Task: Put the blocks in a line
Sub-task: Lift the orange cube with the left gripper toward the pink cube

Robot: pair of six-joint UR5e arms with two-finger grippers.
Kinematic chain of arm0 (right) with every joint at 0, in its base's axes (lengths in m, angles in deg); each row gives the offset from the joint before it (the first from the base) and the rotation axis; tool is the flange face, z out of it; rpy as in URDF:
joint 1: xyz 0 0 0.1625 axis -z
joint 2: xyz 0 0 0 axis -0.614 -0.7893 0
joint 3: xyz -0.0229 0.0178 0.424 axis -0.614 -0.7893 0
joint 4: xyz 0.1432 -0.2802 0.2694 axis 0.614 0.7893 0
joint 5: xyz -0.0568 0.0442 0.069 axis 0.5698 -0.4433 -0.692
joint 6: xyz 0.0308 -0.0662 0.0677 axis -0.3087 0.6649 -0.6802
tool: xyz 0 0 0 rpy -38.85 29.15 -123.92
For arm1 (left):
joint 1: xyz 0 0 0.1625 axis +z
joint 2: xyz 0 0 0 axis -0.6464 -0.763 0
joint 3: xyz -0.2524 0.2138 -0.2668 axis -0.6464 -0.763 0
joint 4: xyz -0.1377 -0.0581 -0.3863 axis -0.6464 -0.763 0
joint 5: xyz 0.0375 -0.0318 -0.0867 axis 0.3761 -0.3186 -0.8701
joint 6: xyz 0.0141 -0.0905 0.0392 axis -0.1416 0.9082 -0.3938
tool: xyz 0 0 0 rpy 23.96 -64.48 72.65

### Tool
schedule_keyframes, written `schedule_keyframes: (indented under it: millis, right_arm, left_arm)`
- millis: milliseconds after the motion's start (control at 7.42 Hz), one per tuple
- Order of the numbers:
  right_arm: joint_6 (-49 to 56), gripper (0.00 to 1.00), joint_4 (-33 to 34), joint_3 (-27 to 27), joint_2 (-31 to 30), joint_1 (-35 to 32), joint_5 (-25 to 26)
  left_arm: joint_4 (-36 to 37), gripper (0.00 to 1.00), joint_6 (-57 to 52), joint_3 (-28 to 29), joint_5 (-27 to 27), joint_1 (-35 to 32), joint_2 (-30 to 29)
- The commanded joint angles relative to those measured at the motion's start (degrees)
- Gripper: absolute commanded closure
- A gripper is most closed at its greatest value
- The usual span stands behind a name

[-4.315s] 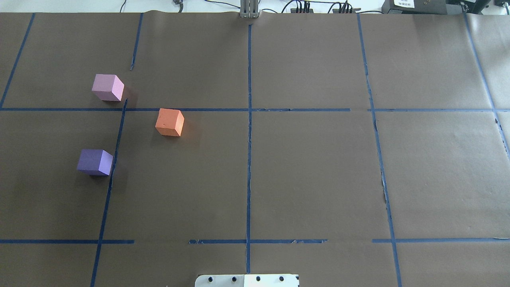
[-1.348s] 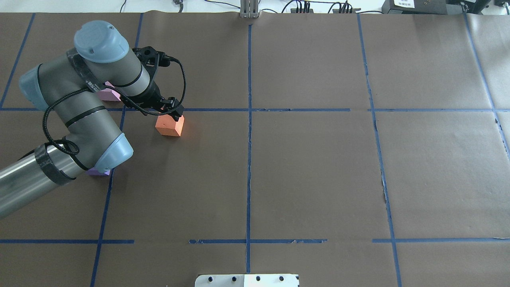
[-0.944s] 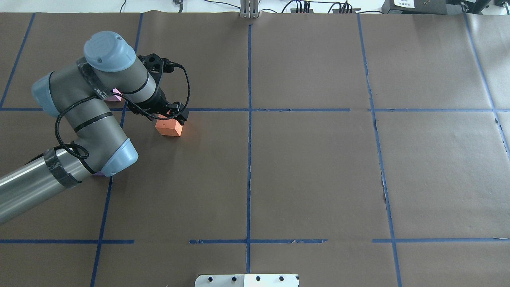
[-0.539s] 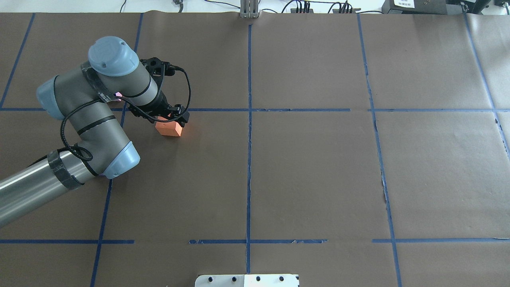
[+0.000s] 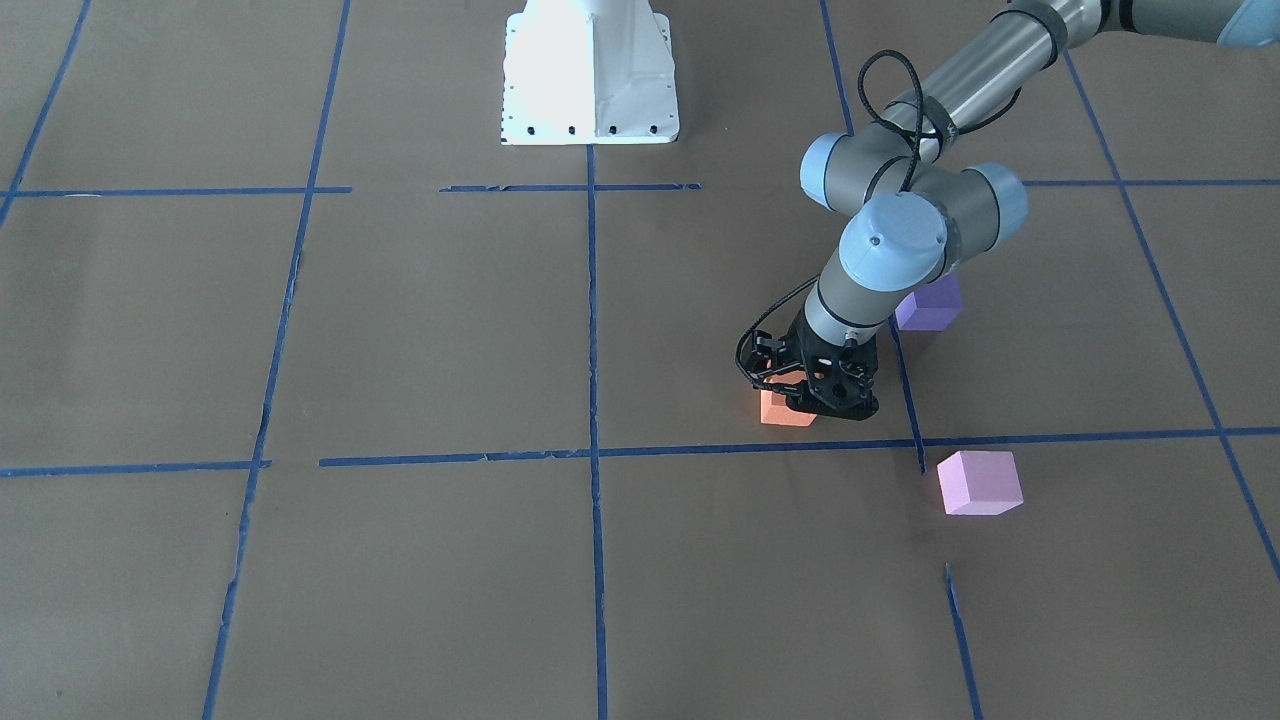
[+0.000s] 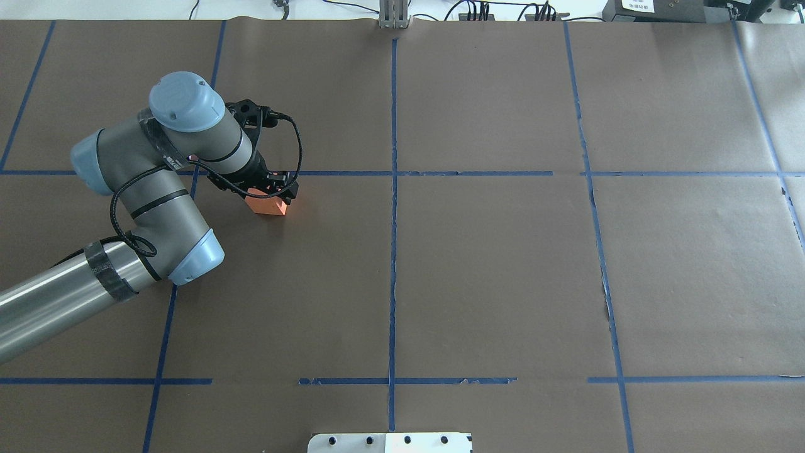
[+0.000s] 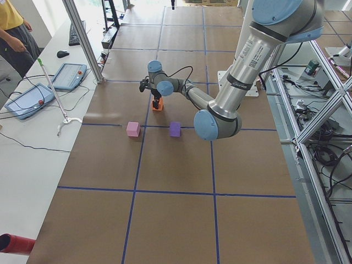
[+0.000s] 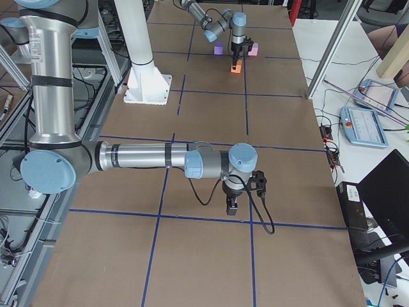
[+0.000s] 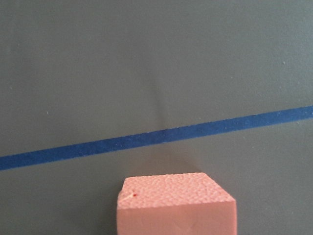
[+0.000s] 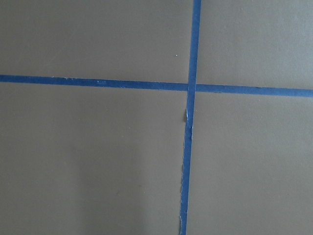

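The orange block (image 6: 267, 207) sits on the brown paper just below a blue tape line; it also shows in the front view (image 5: 783, 411) and at the bottom of the left wrist view (image 9: 176, 205). My left gripper (image 6: 272, 190) is low over it, jaws open about its top, mostly hiding it from above. The dark purple block (image 5: 930, 305) and the pink-lilac block (image 5: 980, 483) rest apart on either side of the arm; the arm hides both in the overhead view. My right gripper (image 8: 231, 209) hangs over bare paper far from the blocks; I cannot tell its state.
The white robot base (image 5: 590, 80) stands at the table's near edge. Blue tape lines (image 6: 393, 189) grid the paper. A side table with teach pendants (image 7: 33, 102) and a person (image 7: 14, 27) lies beyond the far edge.
My left arm came in from the left and lowered its gripper onto the orange block. Over the last second it sank further. The blocks have not moved.
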Motion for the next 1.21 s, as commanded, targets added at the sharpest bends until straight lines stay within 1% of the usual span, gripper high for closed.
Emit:
schedule_keyframes:
  millis: [0,135,270,404,674,809,1079]
  right_arm:
    - [0.0,0.0,0.1,0.0,0.0,0.0,0.0]
    - [0.0,0.0,0.0,0.0,0.0,0.0,0.0]
    - [0.0,0.0,0.0,0.0,0.0,0.0,0.0]
    - [0.0,0.0,0.0,0.0,0.0,0.0,0.0]
    - [-0.1,0.0,0.1,0.0,0.0,0.0,0.0]
    - [0.0,0.0,0.0,0.0,0.0,0.0,0.0]
    - [0.0,0.0,0.0,0.0,0.0,0.0,0.0]
  left_arm:
    - [-0.7,0.33,0.0,0.7,0.1,0.0,-0.1]
    - [-0.6,0.62,0.0,0.6,0.1,0.0,-0.3]
    - [-0.5,0.75,0.1,0.0,0.1,-0.3,-0.5]
    - [0.7,0.8,-0.1,-3.8,-0.5,-2.7,-0.3]
    - [10.2,0.79,-0.7,-13.3,-2.9,-7.4,2.9]
    - [12.1,0.77,-1.0,-16.0,-3.3,-10.2,6.1]
    - [11.9,0.76,-6.6,-17.2,-6.3,-13.6,12.4]
